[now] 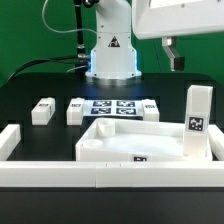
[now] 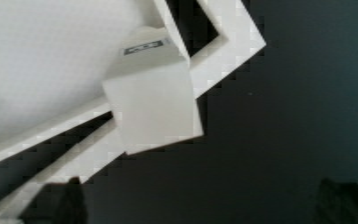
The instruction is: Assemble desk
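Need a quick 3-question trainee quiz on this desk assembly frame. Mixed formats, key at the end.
1. True or false: the gripper is open and holds nothing.
2. How many leg posts stand upright on the desk panel? A) none B) one C) three
3. Fill in: the loose leg posts lie flat on the table on either side of the ___.
Key: 1 true. 2 B, at the panel's corner on the exterior view's right. 3 the marker board.
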`<act>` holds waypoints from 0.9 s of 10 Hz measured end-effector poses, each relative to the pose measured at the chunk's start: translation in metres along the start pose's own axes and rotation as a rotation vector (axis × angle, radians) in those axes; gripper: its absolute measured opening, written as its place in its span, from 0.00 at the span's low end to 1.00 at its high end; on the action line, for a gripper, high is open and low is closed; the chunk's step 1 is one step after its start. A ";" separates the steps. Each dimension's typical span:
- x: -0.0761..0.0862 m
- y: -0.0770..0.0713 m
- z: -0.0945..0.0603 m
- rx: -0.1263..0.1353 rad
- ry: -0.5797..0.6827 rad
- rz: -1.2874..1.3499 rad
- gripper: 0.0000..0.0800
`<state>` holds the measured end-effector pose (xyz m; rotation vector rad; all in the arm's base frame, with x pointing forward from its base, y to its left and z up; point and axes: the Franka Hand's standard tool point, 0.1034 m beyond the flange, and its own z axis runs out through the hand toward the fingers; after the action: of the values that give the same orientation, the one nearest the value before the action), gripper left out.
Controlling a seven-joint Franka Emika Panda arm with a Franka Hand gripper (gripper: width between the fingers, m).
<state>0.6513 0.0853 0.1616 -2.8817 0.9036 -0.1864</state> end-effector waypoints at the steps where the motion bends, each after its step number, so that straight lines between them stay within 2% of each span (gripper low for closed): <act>1: -0.010 0.004 0.000 -0.005 -0.011 -0.013 0.81; 3: -0.035 0.025 0.005 -0.018 -0.031 -0.141 0.81; 4: -0.046 0.029 0.012 -0.037 -0.032 -0.206 0.81; 5: -0.053 0.025 0.014 -0.041 -0.036 -0.265 0.81; 9: -0.050 0.029 0.014 -0.037 -0.040 -0.554 0.81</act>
<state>0.5966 0.0910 0.1391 -3.0815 0.0828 -0.1562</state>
